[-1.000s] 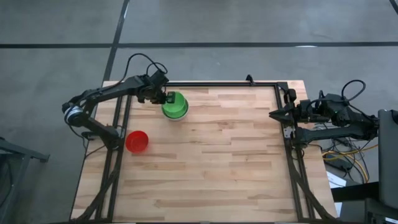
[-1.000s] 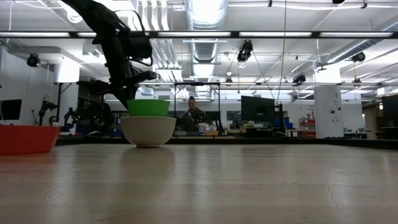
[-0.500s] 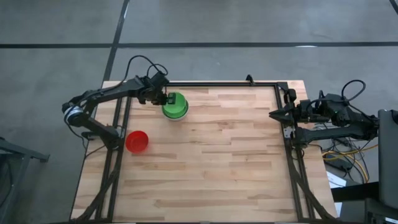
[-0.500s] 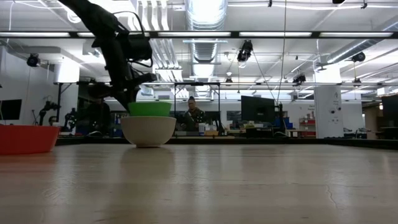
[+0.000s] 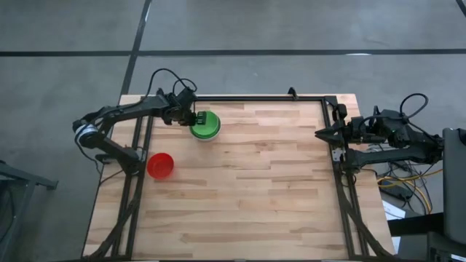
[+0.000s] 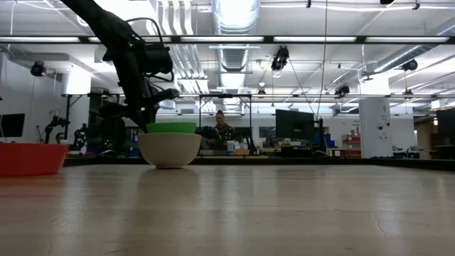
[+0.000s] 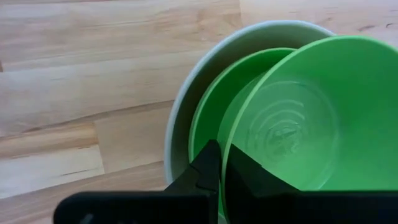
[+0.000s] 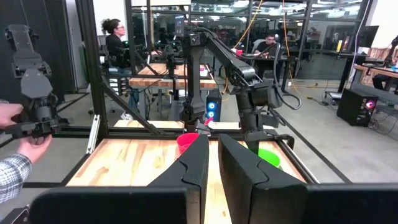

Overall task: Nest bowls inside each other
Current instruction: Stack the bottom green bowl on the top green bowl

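A pale white-grey bowl (image 6: 169, 149) stands on the table at the far left, with a green bowl (image 7: 208, 109) nested inside it. Over these, a second green bowl (image 7: 311, 106) sits low in the stack, with my left gripper (image 5: 191, 116) shut on it. A red bowl (image 5: 160, 165) rests on its base nearer the left edge. My right gripper (image 5: 320, 133) waits shut at the table's right edge, clear of everything. My left gripper pinches the upper green bowl's rim (image 7: 225, 146) on the side toward the table's left, one finger inside the bowl and one outside. The fingers slant down from the left. The bowl stays level, mouth up, sunk into the green bowl below it.
Black frame rails (image 5: 138, 145) run along both sides of the table. The middle and near part of the wooden top (image 5: 247, 196) is free room. A person's hand (image 8: 22, 146) shows at the edge of the right wrist view, off the table.
My left gripper has gone down with the upper green bowl, which stays level and now sits deeper in the white-grey bowl, with only its rim band above it.
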Motion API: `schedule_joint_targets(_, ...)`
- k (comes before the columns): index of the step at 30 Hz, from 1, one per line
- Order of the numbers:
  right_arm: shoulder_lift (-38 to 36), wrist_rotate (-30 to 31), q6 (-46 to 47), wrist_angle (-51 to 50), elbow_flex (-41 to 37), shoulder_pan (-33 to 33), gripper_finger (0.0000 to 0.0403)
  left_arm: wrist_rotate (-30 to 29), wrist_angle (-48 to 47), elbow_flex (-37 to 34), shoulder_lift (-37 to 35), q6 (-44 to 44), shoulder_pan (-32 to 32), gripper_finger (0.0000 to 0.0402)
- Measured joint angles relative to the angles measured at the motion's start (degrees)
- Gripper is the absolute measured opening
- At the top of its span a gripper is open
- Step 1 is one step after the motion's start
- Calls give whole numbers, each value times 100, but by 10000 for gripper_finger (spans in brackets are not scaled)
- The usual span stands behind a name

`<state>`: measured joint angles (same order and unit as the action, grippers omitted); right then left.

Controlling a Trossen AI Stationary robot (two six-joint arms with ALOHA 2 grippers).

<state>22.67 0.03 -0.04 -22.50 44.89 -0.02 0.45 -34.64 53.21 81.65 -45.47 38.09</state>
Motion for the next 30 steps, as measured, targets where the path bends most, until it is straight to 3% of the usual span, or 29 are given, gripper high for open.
schedule_joint_targets(30,1,0,-1,0,0,-2,34,-4,-6,-4,0,-74,-81,15)
